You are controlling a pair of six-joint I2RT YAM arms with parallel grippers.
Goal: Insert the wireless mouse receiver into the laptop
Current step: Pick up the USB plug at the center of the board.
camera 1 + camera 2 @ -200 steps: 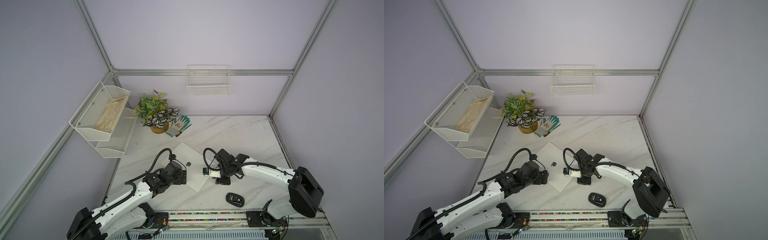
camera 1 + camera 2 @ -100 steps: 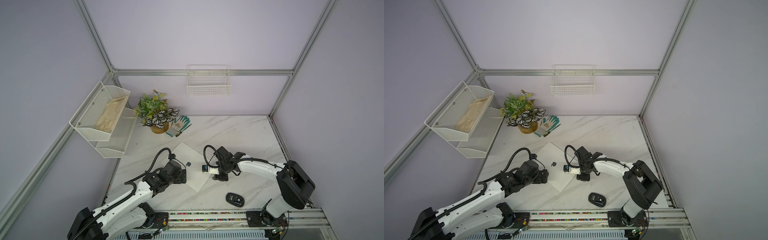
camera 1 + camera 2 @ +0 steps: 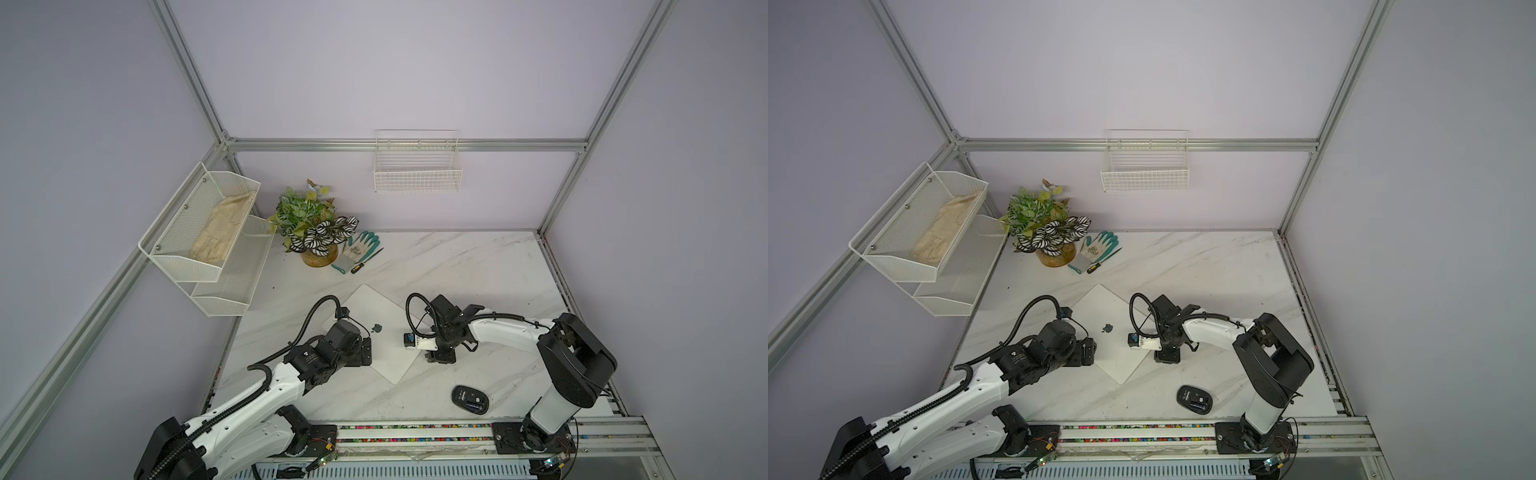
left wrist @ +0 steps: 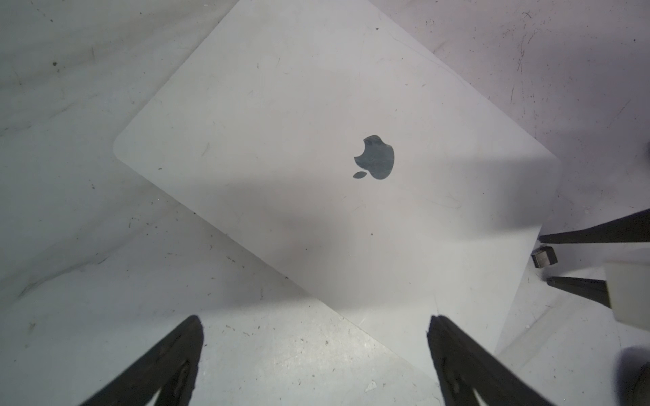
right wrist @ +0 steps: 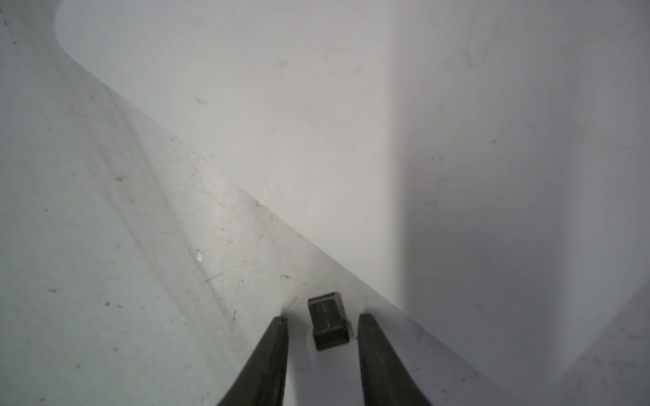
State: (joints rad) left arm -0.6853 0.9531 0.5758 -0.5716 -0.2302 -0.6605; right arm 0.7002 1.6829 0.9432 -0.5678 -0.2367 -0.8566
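Currently, the left gripper [image 4: 314, 323] hangs spread wide over one edge of the laptop [image 4: 281, 140]; the right gripper [image 5: 322, 316] stands parted astride, not touching, the wireless mouse receiver [image 5: 329, 321] just beside another edge. Off-centre closure could twist or flick it, spoiling port alignment. Count: one laptop, two grippers, one mouse [image 3: 469, 400], one receiver.

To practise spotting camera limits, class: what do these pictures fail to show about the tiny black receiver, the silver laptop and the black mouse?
1. Thin silver-white laptop: its ports; every view looks at it from above.
2. Tiny black USB receiver: in both top views, hidden under the right end effector.
3. Black oval mouse: details too small in both top views.
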